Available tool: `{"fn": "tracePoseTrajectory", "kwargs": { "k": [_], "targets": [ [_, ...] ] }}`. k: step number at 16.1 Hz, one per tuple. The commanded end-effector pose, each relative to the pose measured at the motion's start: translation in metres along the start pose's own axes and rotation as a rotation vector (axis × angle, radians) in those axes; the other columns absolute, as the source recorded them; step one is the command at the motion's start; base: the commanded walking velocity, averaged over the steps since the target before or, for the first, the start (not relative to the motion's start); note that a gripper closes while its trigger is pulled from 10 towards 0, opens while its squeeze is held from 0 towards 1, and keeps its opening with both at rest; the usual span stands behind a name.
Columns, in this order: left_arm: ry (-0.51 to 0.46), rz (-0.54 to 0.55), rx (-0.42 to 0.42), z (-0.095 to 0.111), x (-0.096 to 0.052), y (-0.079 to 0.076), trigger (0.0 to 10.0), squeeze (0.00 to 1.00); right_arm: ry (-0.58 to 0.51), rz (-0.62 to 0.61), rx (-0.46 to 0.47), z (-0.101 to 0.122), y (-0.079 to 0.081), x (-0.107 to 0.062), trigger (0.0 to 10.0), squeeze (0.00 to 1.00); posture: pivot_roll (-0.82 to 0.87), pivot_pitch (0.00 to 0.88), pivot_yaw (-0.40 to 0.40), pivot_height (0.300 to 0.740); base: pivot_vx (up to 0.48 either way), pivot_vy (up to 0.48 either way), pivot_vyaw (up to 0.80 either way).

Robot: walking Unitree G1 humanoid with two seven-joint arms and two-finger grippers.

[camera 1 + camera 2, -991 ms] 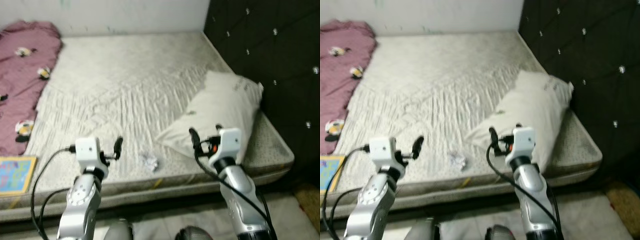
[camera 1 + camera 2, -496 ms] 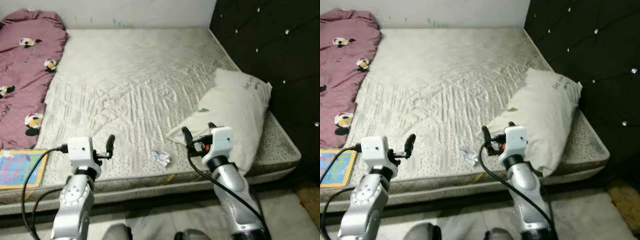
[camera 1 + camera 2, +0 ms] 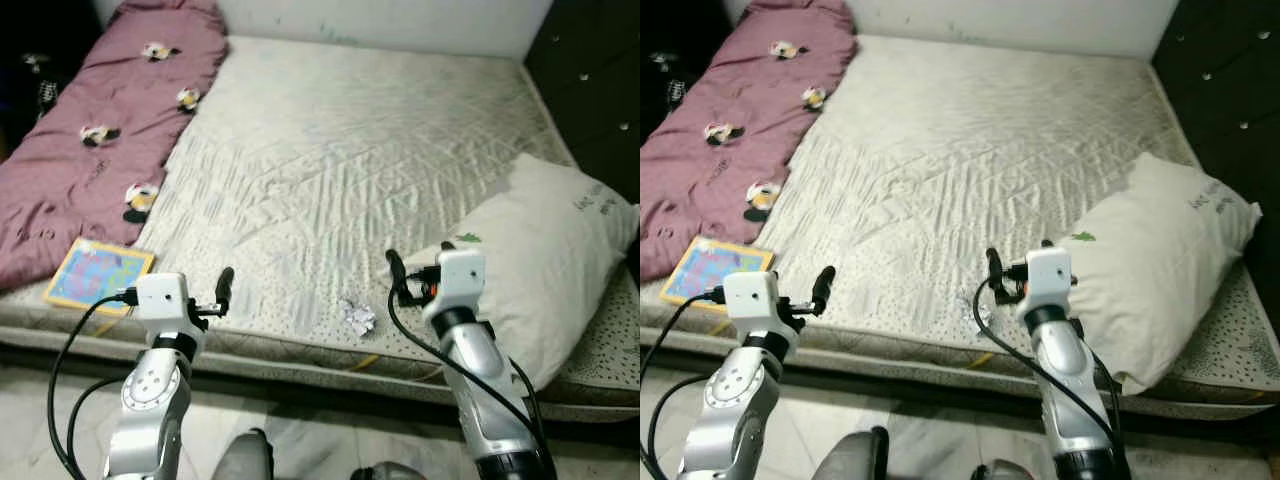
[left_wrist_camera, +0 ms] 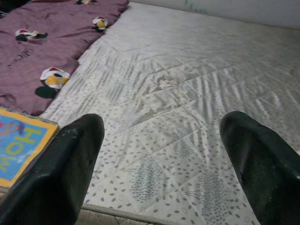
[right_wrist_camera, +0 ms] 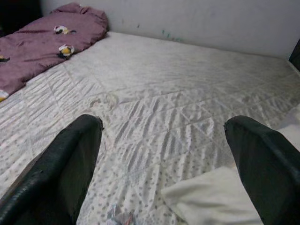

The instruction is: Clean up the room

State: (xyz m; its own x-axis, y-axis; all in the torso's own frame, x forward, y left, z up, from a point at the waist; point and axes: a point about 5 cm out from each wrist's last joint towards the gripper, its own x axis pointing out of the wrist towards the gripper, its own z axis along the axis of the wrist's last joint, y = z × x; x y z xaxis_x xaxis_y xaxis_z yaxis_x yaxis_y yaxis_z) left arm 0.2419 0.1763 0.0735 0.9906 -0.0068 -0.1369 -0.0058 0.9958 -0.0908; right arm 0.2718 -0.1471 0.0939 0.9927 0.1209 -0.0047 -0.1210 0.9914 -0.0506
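Observation:
A small crumpled white paper [image 3: 357, 318] lies on the grey mattress [image 3: 360, 150] near its front edge. A white pillow [image 3: 545, 270] rests at the mattress's right end. A purple blanket [image 3: 110, 120] with cartoon prints covers the left side, and a colourful book [image 3: 98, 275] lies at its near end. My left gripper [image 4: 164, 154] is open over the front edge, left of the paper. My right gripper [image 5: 164, 154] is open just right of the paper [image 5: 119, 216], beside the pillow's corner. Neither holds anything.
A black tufted headboard [image 3: 590, 70] rises at the right and a white wall [image 3: 380, 18] runs along the far side. Pale floor [image 3: 60, 400] lies in front of the bed, below my arms.
The whole picture has shifted, so the camera has turned left: more of the blanket and book show, less headboard. Both grippers stay open and nothing on the bed has moved.

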Motion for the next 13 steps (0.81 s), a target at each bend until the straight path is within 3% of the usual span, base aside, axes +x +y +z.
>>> {"fn": "tracePoseTrajectory", "kwargs": {
  "k": [1, 6, 9, 13],
  "targets": [
    [0.009, -0.021, -0.002, -0.001, 0.0, -0.001, 10.0, 0.0, -0.001, -0.029, 0.013, -0.001, -0.006, -0.001, 10.0, 0.0, 0.04, 0.065, -0.041, 0.74, 0.0, 0.0, 0.0],
    [-0.003, 0.02, 0.008, 0.0, -0.001, 0.006, 10.0, 0.0, 0.038, -0.056, 0.068, -0.009, -0.01, -0.006, 10.0, 0.0, 0.04, 0.059, -0.042, 0.74, 0.0, 0.0, 0.0],
    [0.003, 0.023, 0.013, -0.003, -0.003, 0.006, 10.0, 0.0, 0.044, -0.07, 0.058, -0.01, -0.012, -0.005, 10.0, 0.0, 0.05, 0.064, -0.042, 0.74, 0.0, 0.0, -0.8],
    [0.013, -0.004, 0.079, -0.004, -0.005, 0.012, 10.0, 0.0, 0.007, -0.049, -0.007, -0.003, -0.012, 0.001, 10.0, 0.0, 0.04, 0.065, -0.036, 0.74, 0.0, 0.0, 0.0]
  ]
}}
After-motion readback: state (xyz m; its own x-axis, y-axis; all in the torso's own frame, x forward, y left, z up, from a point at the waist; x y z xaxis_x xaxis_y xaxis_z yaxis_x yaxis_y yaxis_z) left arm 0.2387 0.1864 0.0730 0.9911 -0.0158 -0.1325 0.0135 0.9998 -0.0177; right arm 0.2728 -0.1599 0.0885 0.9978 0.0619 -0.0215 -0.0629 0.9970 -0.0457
